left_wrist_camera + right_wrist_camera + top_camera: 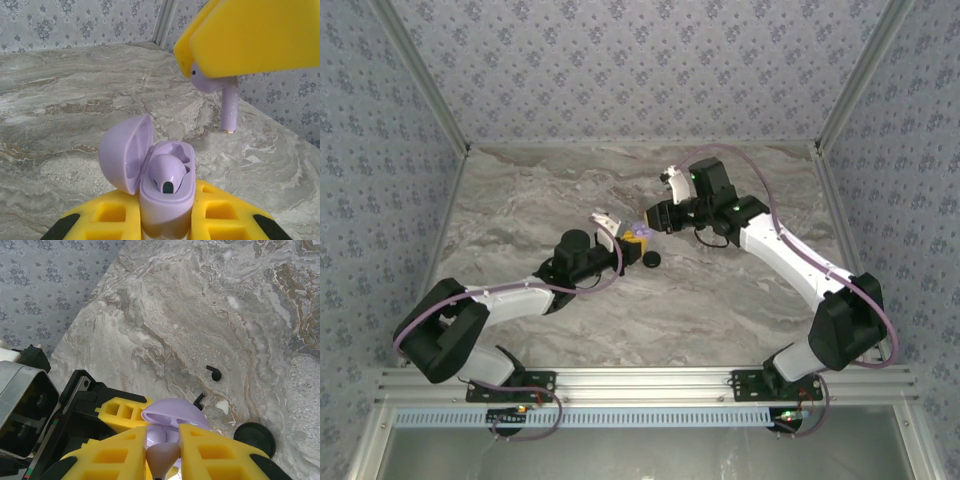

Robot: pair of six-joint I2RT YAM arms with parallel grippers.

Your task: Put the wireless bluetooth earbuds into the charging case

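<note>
- Lilac case (167,207), low centre in the left wrist view, stands clamped in the left gripper's (167,225) jaws, lid (125,150) swung open to the left, one earbud (167,176) seated inside.
- Risk: the empty socket (183,150) just behind that bud looks narrow. A tilted stem could catch the rim or knock the seated bud loose.
- Upper right, the second earbud (228,102) hangs stem-down, head pinched in the right gripper's (162,455) jaws, above the case and apart from it.
</note>
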